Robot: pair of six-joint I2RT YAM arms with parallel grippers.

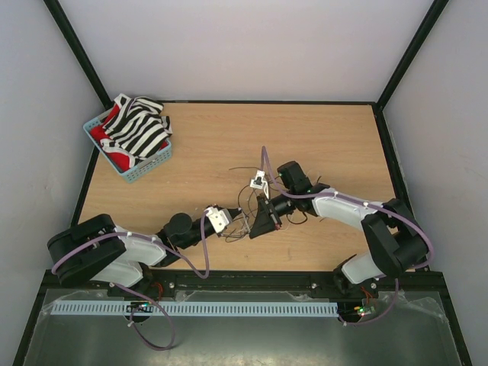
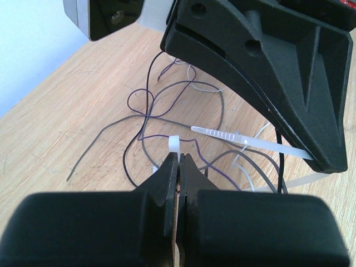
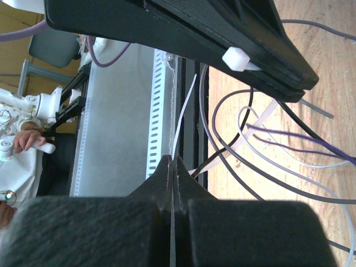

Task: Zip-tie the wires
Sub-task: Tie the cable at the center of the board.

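Threading step: left gripper [image 2: 178, 160] fingers clamp zip tie [image 2: 222, 135] head; right gripper [image 3: 171, 162] fingers pinch its tail. Next, likely: tip into head, 11 o'clock, wires [image 1: 241, 223] enclosed.

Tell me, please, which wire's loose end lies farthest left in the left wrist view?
The grey wire: its free end lies alone on the table, left of the tangled purple, black and whitish wires.

— What sits at the far left corner of the desk [image 1: 229, 137]?
— A light-blue basket [image 1: 149, 169], with a black-and-white striped cloth [image 1: 141, 128] heaped over red fabric [image 1: 114, 158].
— And beyond the near edge?
— A white slotted strip [image 1: 191, 308] along a grey metal sheet [image 1: 252, 339].
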